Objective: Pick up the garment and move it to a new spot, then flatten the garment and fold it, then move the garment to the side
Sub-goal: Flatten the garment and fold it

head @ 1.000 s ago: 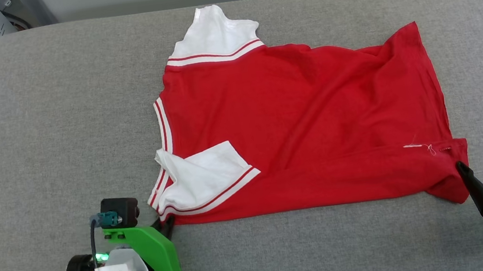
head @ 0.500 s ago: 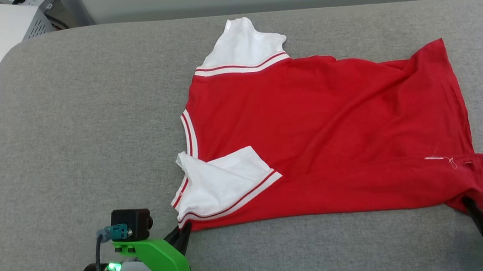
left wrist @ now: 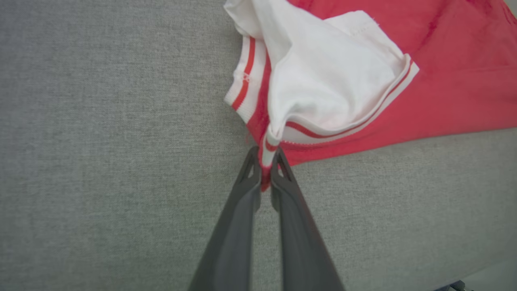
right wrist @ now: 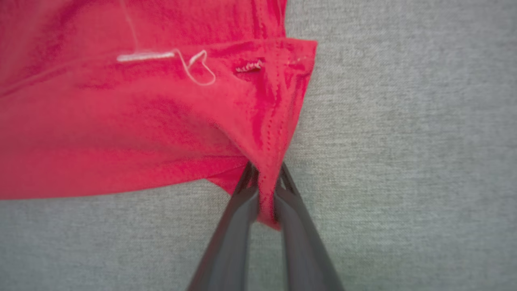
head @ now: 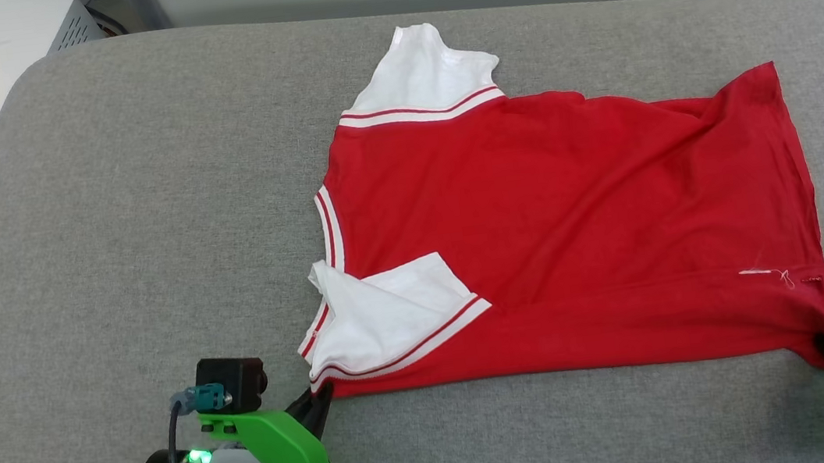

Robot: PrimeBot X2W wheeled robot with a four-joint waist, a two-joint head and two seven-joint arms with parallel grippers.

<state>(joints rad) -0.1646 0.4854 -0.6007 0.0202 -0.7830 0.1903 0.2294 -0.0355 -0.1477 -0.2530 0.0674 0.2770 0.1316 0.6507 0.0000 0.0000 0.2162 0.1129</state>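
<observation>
At 7 o'clock of the garment (head: 576, 227), which lies spread on the grey cushion (head: 109, 261), the left gripper (left wrist: 264, 163) pinches the striped sleeve corner (left wrist: 267, 147), as it did 0.5 seconds ago. At 4 o'clock, the right gripper (right wrist: 265, 178), spread wide 1 second ago, now clamps the red hem corner (right wrist: 270, 159).

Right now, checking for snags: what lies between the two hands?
In the head view: the garment, its near edge pinched by the left hand and right hand, over grey cushion.
</observation>
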